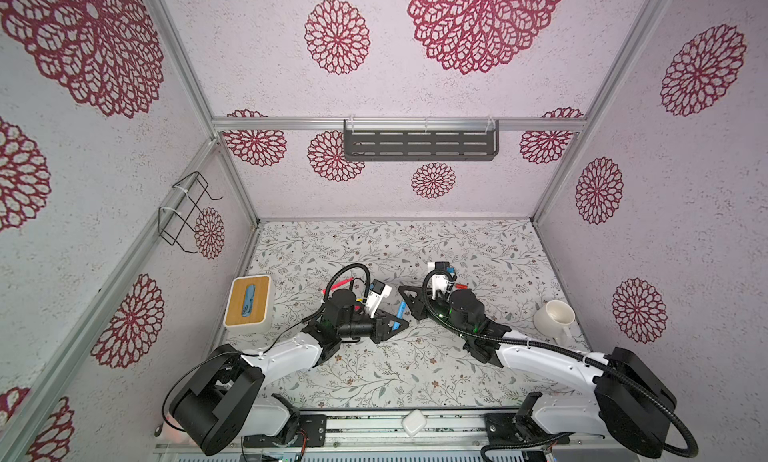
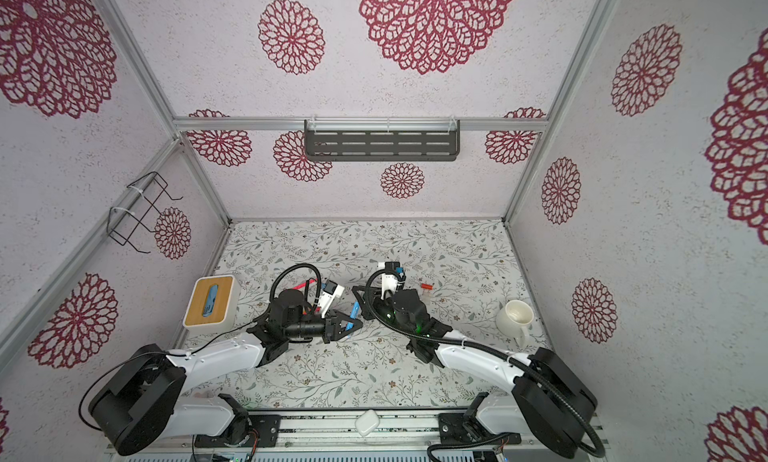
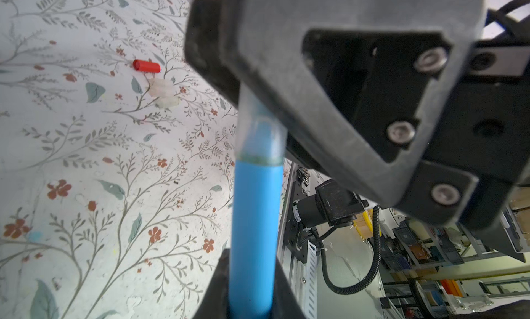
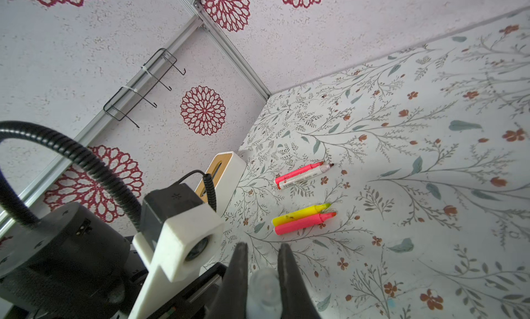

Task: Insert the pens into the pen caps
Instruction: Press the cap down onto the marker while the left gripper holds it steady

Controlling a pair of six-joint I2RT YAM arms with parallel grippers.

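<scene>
Above the middle of the flowered worktop (image 1: 415,368), a blue pen (image 3: 255,217) had its tip inside a clear cap (image 3: 259,131), with the jaws of the left gripper (image 3: 252,291) clamped on the pen, those of the right gripper (image 4: 263,247) clamped on the cap, and a red cap (image 3: 146,65) lying nearby.

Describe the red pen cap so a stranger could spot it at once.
On the floral table, find the white mug at the right. Left of it, close beside the right arm at its wrist, a few tiny caps lie together. The red pen cap is the only solid bright red one; the pale caps beside it are translucent.
</scene>
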